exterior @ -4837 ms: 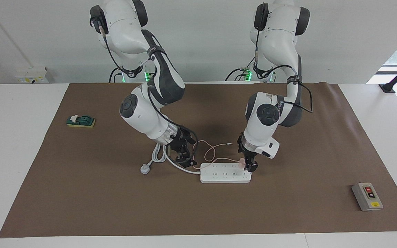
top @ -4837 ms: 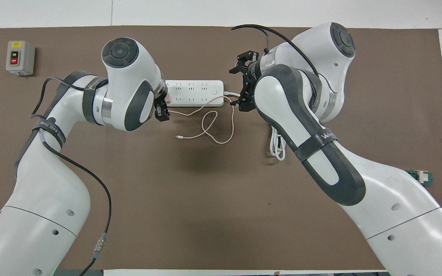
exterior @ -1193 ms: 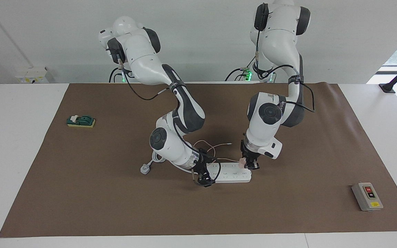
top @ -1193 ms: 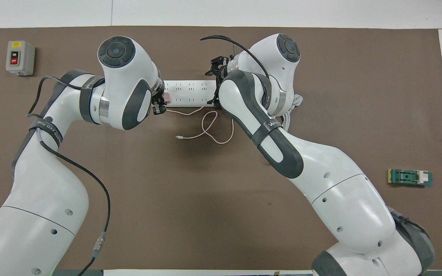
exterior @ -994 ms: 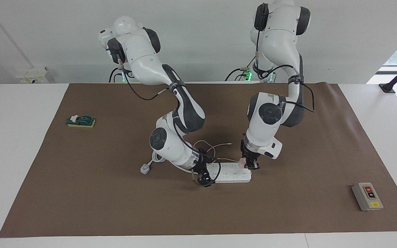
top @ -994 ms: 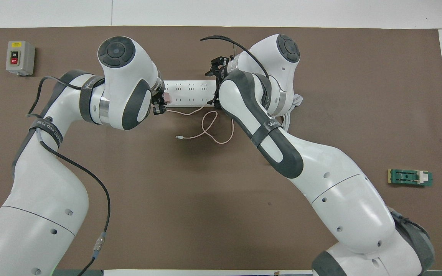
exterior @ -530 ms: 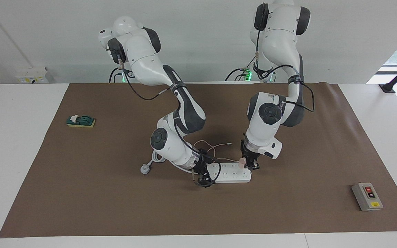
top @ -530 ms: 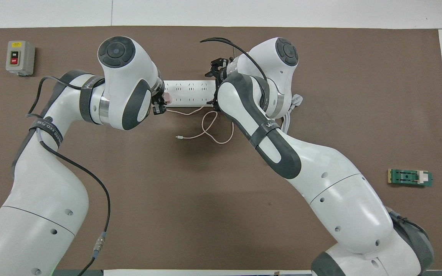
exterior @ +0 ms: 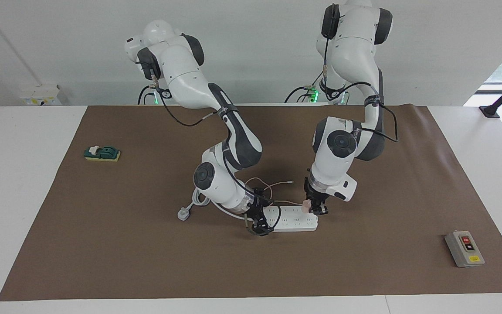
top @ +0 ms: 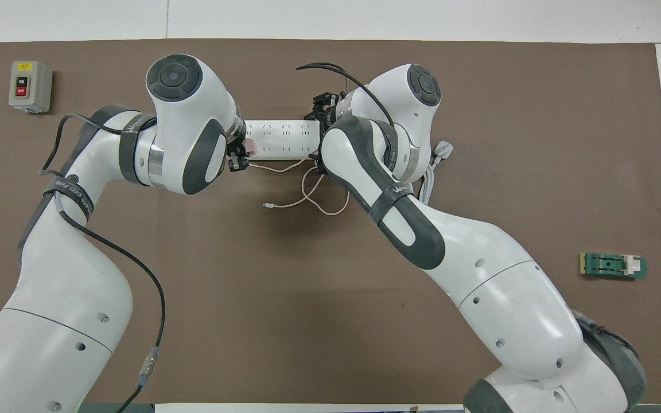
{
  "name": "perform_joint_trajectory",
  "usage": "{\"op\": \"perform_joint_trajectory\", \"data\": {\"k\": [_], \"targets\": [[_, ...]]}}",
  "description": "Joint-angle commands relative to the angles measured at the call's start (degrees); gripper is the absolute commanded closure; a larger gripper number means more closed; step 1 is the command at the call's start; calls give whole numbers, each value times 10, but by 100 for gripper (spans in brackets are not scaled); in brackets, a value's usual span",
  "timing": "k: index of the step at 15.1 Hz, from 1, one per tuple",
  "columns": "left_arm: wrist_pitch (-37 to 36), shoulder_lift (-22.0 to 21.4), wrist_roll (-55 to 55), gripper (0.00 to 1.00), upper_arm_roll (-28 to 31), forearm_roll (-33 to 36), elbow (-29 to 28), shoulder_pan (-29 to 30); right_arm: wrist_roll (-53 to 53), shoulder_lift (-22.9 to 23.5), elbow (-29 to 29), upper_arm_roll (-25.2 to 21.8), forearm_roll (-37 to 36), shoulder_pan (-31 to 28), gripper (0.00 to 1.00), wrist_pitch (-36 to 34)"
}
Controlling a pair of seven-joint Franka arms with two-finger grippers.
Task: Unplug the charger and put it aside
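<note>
The pale pink charger (exterior: 306, 205) (top: 251, 148) sits plugged into the white power strip (exterior: 296, 222) (top: 282, 137), at the strip's end toward the left arm. My left gripper (exterior: 314, 209) (top: 240, 155) is shut on the charger, and the arm's wrist partly hides it from above. The charger's thin pink cable (top: 307, 195) loops on the mat, nearer to the robots than the strip. My right gripper (exterior: 259, 223) (top: 318, 137) is down at the strip's other end, with a jaw along each long side, still open.
The strip's thick white cord and three-pin plug (exterior: 183, 214) (top: 442, 149) lie toward the right arm's end. A grey switch box (exterior: 464, 248) (top: 30, 86) stands at the left arm's end. A green block (exterior: 102, 153) (top: 613, 265) lies at the right arm's end.
My right gripper has come down onto the strip's end. In the last second that arm's wrist shifted slightly. The left gripper has kept its hold on the charger.
</note>
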Motion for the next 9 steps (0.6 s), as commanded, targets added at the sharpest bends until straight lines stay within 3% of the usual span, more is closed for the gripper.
{"op": "perform_joint_trajectory", "data": {"k": [1, 9], "targets": [[2, -19, -11, 100, 3, 3, -38, -11, -14, -17, -28, -1, 22, 2, 0, 12], [2, -20, -11, 100, 3, 3, -37, -11, -12, -23, -26, -1, 26, -1, 0, -3]]}}
